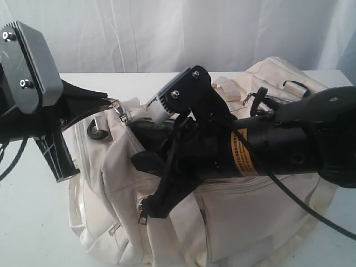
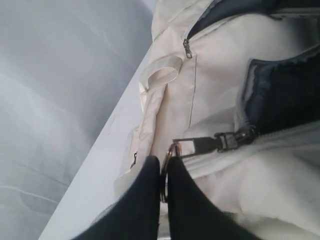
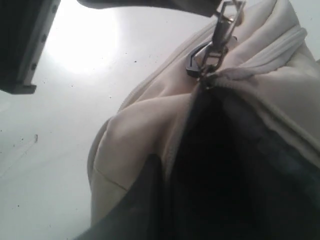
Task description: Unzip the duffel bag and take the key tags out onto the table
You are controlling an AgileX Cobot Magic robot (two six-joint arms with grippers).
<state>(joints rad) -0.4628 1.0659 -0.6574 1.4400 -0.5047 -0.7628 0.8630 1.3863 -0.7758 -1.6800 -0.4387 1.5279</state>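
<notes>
The left gripper (image 2: 163, 165) is pinching the zipper pull (image 2: 200, 145) with closed fingers, likely holding the bag (image 1: 250, 217) taut. The right gripper (image 3: 159, 200), closed on the edge of the bag's opening, is holding it steady, the key tags unseen. The bag is lying mid-table (image 1: 33, 222).
</notes>
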